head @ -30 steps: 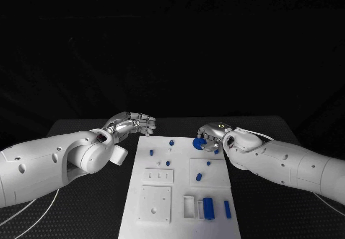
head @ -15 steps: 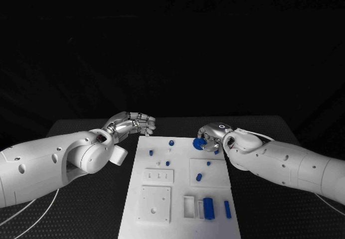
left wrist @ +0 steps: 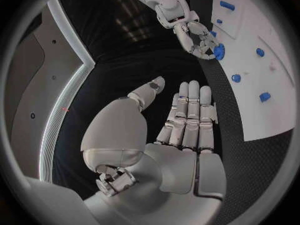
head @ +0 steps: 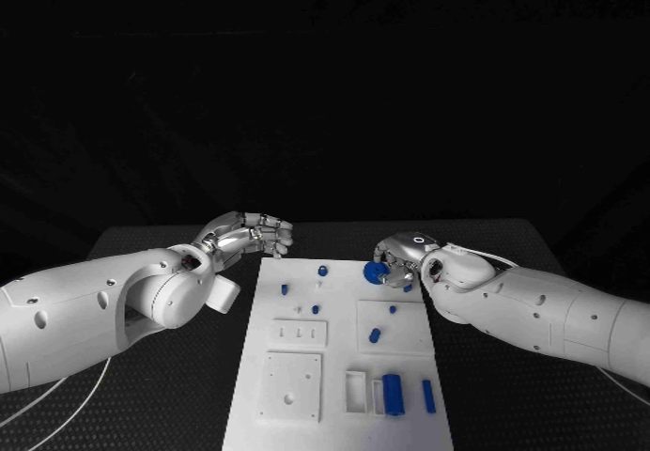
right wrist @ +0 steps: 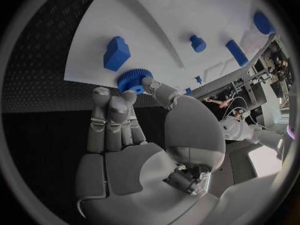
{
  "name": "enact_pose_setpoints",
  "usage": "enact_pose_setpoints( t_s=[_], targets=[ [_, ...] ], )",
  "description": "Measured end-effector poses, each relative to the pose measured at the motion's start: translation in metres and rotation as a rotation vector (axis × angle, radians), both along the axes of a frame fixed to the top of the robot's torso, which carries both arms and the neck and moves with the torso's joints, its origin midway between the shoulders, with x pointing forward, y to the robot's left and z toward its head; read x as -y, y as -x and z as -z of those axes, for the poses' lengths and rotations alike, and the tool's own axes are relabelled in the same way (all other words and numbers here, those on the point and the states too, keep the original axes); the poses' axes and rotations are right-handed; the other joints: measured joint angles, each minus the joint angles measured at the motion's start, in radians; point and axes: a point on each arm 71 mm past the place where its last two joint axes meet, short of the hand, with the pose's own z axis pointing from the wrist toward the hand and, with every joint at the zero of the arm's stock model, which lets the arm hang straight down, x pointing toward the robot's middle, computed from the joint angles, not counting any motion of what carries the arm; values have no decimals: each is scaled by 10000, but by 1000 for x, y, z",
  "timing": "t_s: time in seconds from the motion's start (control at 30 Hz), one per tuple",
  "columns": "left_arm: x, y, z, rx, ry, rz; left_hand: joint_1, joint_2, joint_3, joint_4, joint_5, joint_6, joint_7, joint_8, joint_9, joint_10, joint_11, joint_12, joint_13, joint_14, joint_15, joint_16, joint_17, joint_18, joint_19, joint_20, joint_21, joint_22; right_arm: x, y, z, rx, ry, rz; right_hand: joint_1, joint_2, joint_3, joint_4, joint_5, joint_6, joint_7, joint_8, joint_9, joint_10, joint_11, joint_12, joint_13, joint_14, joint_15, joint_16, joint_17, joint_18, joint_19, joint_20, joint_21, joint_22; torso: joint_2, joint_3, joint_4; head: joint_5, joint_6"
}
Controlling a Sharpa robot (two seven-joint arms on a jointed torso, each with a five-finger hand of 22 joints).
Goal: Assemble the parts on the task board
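At the near end of the task board (head: 271, 413), blue parts are seen lying beside the recessed trays, among them an upright-looking cylinder (head: 393, 392) and a thin bar (head: 428, 395); these are left untouched. Further up, small blue pegs (head: 374, 333) are scattered on the white plate. At the far right corner of the board the blue gear (head: 376, 272) is pinched between the thumb and fingertips of the right hand (head: 401, 258); in the right wrist view the gear (right wrist: 134, 80) is seen clamped at the fingertips on the board's edge, beside a blue block (right wrist: 116, 53). The step in hand is judged to be the seating of this gear on its post. It is best done slowly: the gear should be kept level, its bore lined up over the post before any lowering, and the pinch loosened only once it is felt to sit flat. Whether it is already touching the board cannot be told. The left hand (head: 251, 233) is held off the far left corner, above the bench (head: 149, 240), fingers loosely curled and apart, with nothing in it.
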Motion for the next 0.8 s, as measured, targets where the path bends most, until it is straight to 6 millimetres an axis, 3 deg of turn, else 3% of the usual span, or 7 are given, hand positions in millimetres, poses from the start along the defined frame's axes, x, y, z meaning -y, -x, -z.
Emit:
enact_pose_setpoints(
  t_s=[0.8],
  targets=[
    [-1, 0, 0, 5, -12, -17, 0, 0, 0, 0, 0, 0, 0, 0, 9, 0, 0, -40, 7, 0, 0, 0, -2, -33, 1, 1, 39, -18, -3, 3, -5, -52, 44, 4, 1, -3, 181, 289, -119, 90, -90, -4, 114, 120, -121, 146, -83, 10, -68, 40, 135, 1, 75, -40, 57, 0, 1, -6, 10, -10, 15]
  ],
)
